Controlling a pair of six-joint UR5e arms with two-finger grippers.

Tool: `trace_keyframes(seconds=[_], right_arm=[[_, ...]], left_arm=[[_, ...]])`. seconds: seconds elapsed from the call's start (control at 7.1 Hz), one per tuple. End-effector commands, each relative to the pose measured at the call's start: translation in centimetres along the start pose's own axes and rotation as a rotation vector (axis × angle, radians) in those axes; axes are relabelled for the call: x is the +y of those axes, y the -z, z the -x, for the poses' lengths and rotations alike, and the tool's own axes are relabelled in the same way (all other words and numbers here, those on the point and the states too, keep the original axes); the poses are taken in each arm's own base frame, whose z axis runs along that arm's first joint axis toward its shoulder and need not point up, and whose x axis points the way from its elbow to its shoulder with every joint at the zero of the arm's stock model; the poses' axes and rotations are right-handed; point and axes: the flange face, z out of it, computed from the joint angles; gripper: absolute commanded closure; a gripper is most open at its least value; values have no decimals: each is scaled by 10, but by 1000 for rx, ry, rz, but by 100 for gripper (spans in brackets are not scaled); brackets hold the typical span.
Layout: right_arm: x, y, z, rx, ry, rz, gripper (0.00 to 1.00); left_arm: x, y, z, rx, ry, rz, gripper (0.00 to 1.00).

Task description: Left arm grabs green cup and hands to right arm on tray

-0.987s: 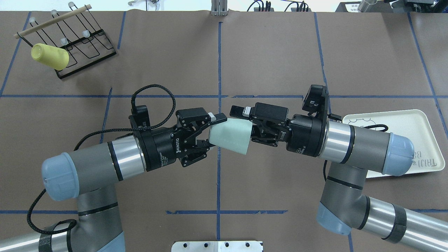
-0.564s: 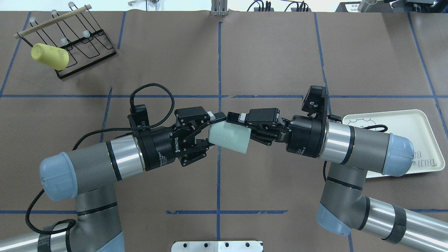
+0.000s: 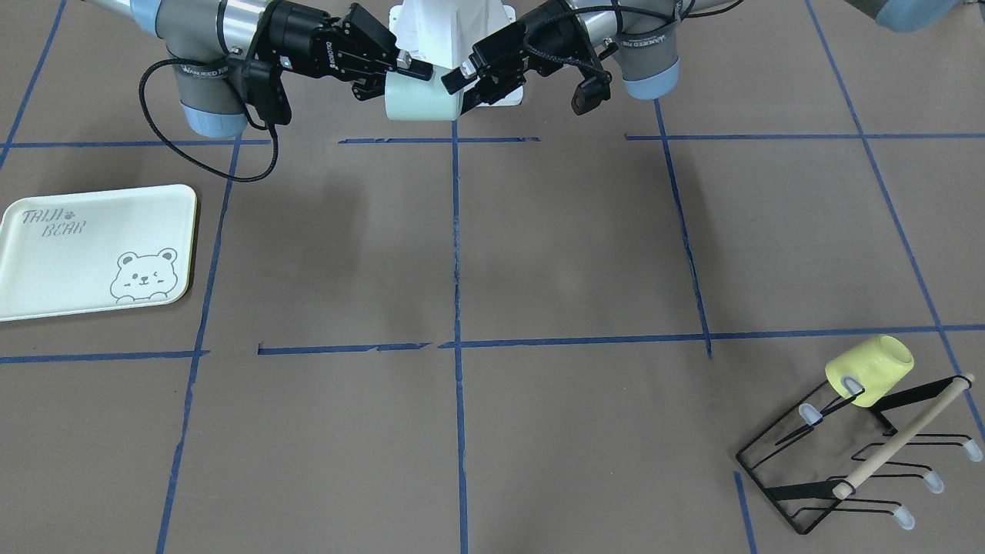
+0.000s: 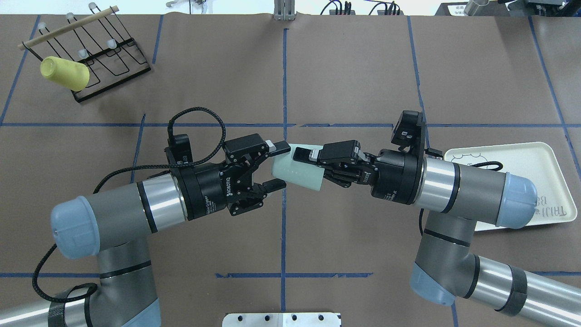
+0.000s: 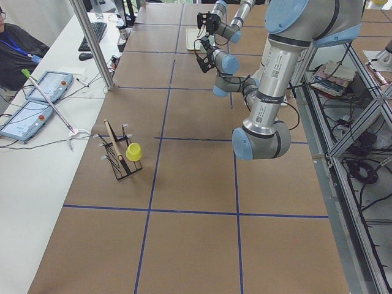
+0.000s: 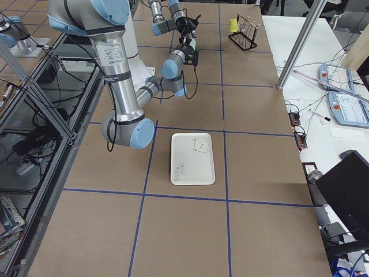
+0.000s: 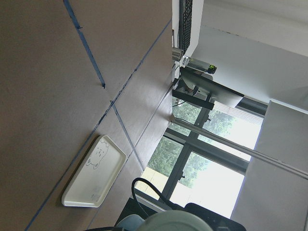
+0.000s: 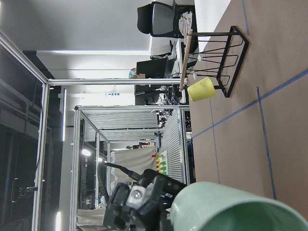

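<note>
The green cup hangs on its side in the air over the table's middle, between both grippers. My right gripper is shut on its wide rim end. My left gripper stands at the cup's narrow base end, its jaws spread and clear of the cup's wall. In the front-facing view the cup is at the top middle, with the right gripper on its left and the left gripper on its right. The cream bear tray lies on the table under my right forearm.
A black wire rack with a wooden bar stands at the far left; a pale yellow cup hangs on it. Blue tape lines cross the brown table cover. The tray also shows in the front-facing view.
My right gripper moved in from open and shut on the cup's rim end. My left gripper's jaws spread off the cup's base end and the cup tilted a little.
</note>
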Motion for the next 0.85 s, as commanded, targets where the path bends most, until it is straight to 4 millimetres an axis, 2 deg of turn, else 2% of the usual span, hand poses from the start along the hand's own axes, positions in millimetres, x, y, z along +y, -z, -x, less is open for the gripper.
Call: trace_keyframes(seconds=[0.0, 0.14, 0.28, 0.42, 0.7], right_arm=[[5, 0, -4, 4, -7, 10, 100], [5, 1, -4, 7, -7, 9, 100], [4, 0, -7, 20, -8, 1, 100], [-10, -2, -8, 94, 24, -41, 100], [-26, -12, -38, 344, 178, -85, 100]], left_arm=[[-29, 3, -22, 29, -21, -57, 0], [-44, 0, -24, 13, -36, -97, 0], [-67, -5, -18, -19, -54, -152, 0], [-97, -6, -13, -39, -77, -208, 0], [-125, -13, -5, -180, -238, -266, 0]])
